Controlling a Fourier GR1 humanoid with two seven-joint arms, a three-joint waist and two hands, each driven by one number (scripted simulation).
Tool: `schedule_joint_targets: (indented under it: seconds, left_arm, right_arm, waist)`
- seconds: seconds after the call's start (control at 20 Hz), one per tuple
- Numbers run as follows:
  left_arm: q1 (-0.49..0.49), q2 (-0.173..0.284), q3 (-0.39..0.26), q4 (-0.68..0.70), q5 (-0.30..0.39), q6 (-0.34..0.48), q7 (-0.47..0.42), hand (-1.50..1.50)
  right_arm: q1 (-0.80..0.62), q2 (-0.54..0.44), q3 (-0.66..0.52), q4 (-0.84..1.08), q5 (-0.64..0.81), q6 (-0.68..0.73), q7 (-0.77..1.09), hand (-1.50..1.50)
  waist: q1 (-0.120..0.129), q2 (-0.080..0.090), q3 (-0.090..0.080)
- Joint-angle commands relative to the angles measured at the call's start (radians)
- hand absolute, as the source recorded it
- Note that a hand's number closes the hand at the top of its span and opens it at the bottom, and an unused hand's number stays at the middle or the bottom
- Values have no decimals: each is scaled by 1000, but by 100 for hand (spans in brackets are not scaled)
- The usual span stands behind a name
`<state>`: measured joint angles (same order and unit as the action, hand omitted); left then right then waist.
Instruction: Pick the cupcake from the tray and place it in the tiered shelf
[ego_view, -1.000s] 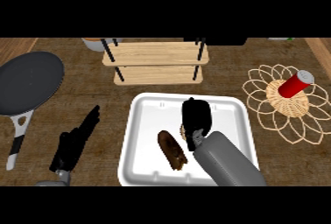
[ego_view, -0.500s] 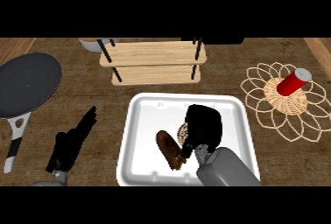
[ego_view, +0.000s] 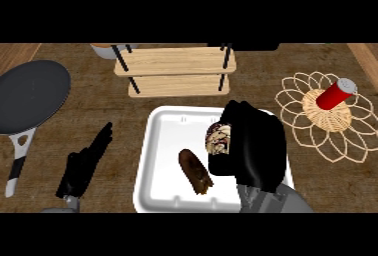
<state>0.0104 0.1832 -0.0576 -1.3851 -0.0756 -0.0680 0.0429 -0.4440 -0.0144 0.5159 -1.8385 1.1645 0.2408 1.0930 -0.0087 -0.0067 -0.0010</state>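
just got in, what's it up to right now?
The right hand is over the white tray, fingers curled round the cupcake, which shows at the hand's left edge. A brown pastry lies beside it in the tray. The tiered shelf stands behind the tray, nothing on it yet. The left hand rests open on the counter, left of the tray.

One head view looks steeply down, close over the counter (ego_view: 184, 102).

- I see even, moderate lighting across the table (ego_view: 103, 107); no glare anywhere.
- Shadows are faint; the white tray (ego_view: 166, 150) reads as the brightest surface.
- The right hand (ego_view: 251, 147) and pan (ego_view: 33, 95) appear flat black, with little surface detail.
- Edges look soft throughout.
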Motion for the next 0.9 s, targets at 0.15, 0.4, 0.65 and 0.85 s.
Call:
schedule_joint_targets:
  seconds: [0.15, 0.4, 0.65, 0.85]
  left_arm:
    - [1, 5, 2, 9, -3, -14, -9, 0]
    - [-78, -11, 25, 57, 17, -21, 3, 0]
    - [-31, 1, -8, -12, -12, -27, 27, 0]
    - [-13, -16, -8, 6, -27, -7, -18, 0]
  right_arm:
    - [-263, 14, -59, -126, 13, 49, 265, 150]
    - [-426, 14, -250, 6, -31, 81, 157, 150]
    - [-595, 14, -369, 255, 33, 29, 90, 150]
    - [-695, -30, -520, 478, 25, -54, -41, 150]
  waist:
    - [17, 2, -1]
    - [14, 7, -1]
    - [30, 8, 0]
    - [36, 14, 0]
